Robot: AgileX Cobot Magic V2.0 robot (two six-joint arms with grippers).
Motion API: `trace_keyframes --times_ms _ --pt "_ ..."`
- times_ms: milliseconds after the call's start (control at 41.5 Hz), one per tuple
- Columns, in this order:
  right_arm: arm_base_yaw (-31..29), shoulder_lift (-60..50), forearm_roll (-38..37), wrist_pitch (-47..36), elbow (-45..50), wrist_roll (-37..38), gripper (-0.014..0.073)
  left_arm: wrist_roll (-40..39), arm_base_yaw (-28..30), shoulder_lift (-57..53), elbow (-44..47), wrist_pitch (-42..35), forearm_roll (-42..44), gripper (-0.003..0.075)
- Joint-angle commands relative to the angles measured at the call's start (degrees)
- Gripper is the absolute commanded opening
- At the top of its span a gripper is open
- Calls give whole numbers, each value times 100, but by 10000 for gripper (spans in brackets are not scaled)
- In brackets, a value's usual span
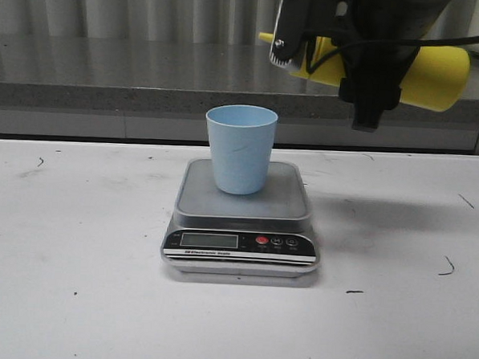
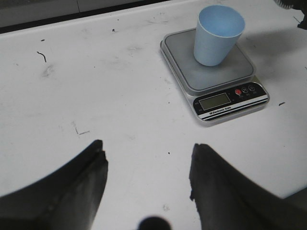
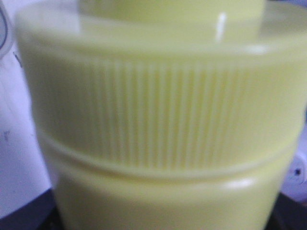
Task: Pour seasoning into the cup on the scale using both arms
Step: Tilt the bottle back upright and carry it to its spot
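Light blue cup (image 1: 239,149) sits upright on the scale's (image 1: 243,217) steel platform, bench (image 1: 72,299) centre in front view, a bit toward the platform's 12 o'clock edge. Scale's black panel w/ LCD and red button faces the camera at 6 o'clock.

Yellow seasoning bottle (image 1: 434,75) is up at approx 1 o'clock from the cup, lying near horizontal in the air, base pointing right, nozzle end hidden behind the right tool (image 1: 371,90). Right tool wraps the bottle near its neck; right wrist view is filled by the bottle's ribbed collar (image 3: 158,120), blurry, black tool edges just showing at the corners. Closed on the bottle, it looks.

Left tool (image 2: 146,172): both fingers (image 2: 81,182) about half open, nothing between them, over bare white bench, cup (image 2: 217,34) and scale (image 2: 213,72) well apart from it.
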Motion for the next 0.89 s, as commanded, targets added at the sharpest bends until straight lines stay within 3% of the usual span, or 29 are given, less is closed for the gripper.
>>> trace_keyframes --times_ms 0,120,337,506,723,867 --pt "-31 -473 -186 464 -152 1002 373 -52 -44 -1 -134 -410 -29 388" --pt "-95 -766 336 307 -152 1342 373 -52 -44 -1 -134 -410 -29 388" --pt "-517 -1487 1714 -607 -89 1097 338 -52 -44 -1 -134 -410 -29 388" --pt "-1068 -1854 2747 -702 124 305 318 -52 -44 -1 -134 -410 -29 388" --pt "-1806 -1933 4992 -951 441 -1315 419 -52 -44 -1 -134 -410 -29 388" --pt "-2160 -1939 6392 -1517 664 -2320 425 -52 -44 -1 -134 -410 -29 388"
